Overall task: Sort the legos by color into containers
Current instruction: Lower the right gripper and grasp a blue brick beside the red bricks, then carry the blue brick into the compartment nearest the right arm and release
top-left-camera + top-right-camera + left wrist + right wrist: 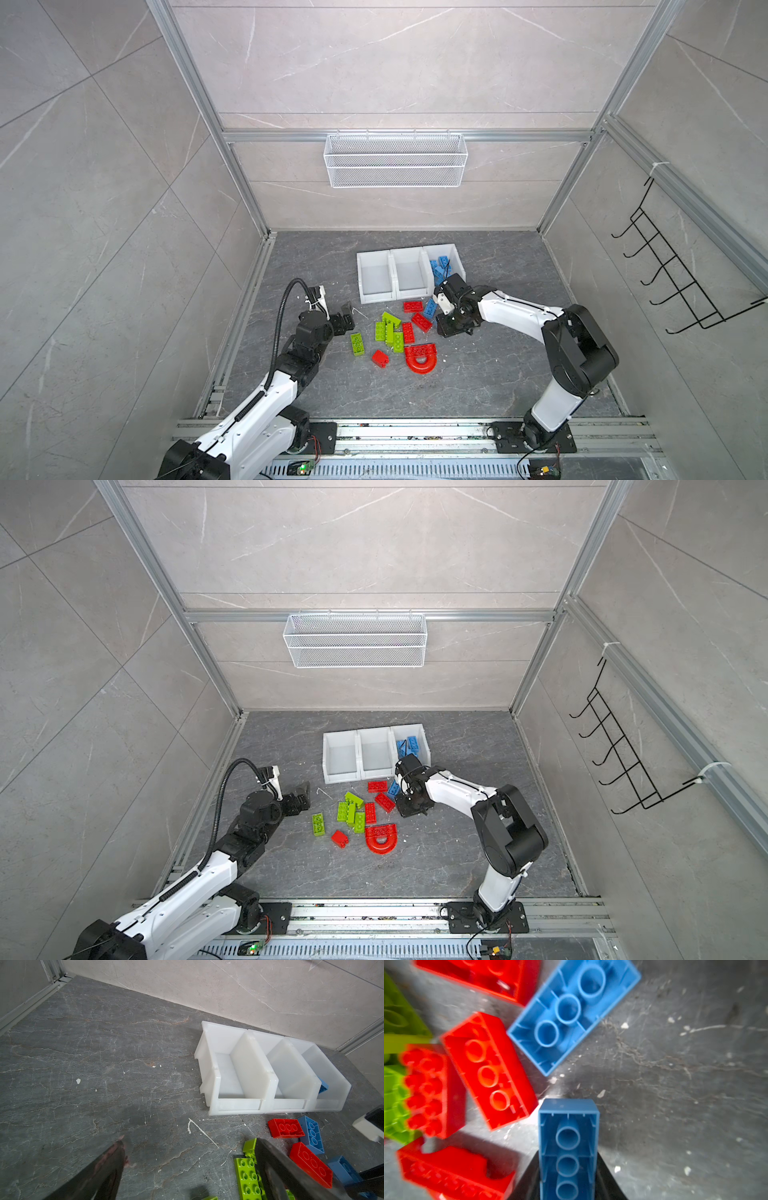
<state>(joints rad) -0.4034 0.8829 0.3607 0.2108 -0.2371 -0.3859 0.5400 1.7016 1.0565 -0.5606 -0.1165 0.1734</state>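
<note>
Your right gripper (568,1167) is clamped on a blue brick (568,1122), with a dark finger (527,1180) pressed against each long side. The brick's hollow underside faces the wrist camera, so you see its three round tubes. In both top views this gripper points down at the grey tabletop (478,374), just in front of the containers (391,274) at the right edge of the loose pile, and its body hides the brick.

Your left gripper (348,316) is spread wide with nothing between its fingers. It hangs to the left of the pile.

The containers are three white bins joined in a row. The rightmost bin holds a heap of sorted blue bricks (439,266).

On the tabletop:
- A second loose blue brick (430,307) lies underside up beside your right gripper.
- Three red bricks (422,322) lie near it.
- The red arch piece (420,358) is closer to the robot.
- A small red brick (380,358) lies to the left of the arch.
- A cluster of green bricks (388,330) sits in the middle.
- A lone green brick (357,344) lies apart on the left.

The studs and tubes are too blurred in the right wrist view for you to read any lettering on them.
</note>
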